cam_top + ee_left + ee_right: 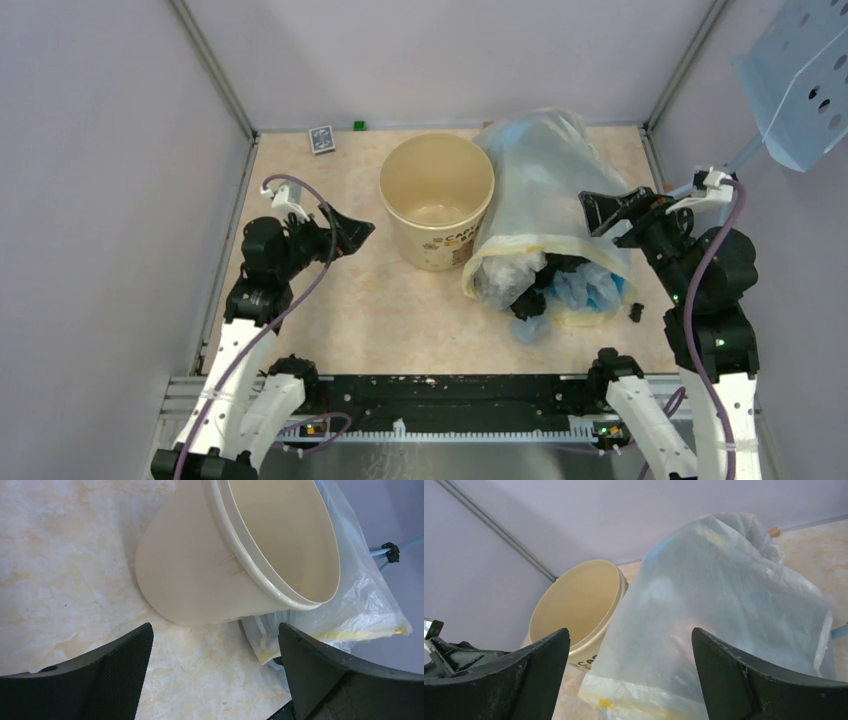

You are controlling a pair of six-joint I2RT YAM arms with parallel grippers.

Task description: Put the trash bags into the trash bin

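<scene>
1. Round cream-beige tapered trash bin [440, 248], brown lettering: upright, mid-table, against sack on its right.
2. Large translucent whitish sack [545, 170]: lying on its side, mouth toward arm bases.
3. Crumpled black and blue trash bags [565, 288]: at sack mouth, partly spilled onto table.
4. L gripper [215, 630]: fingers apart, empty, left of bin.
5. R gripper [631, 632]: fingers apart, empty, beside sack.
</scene>
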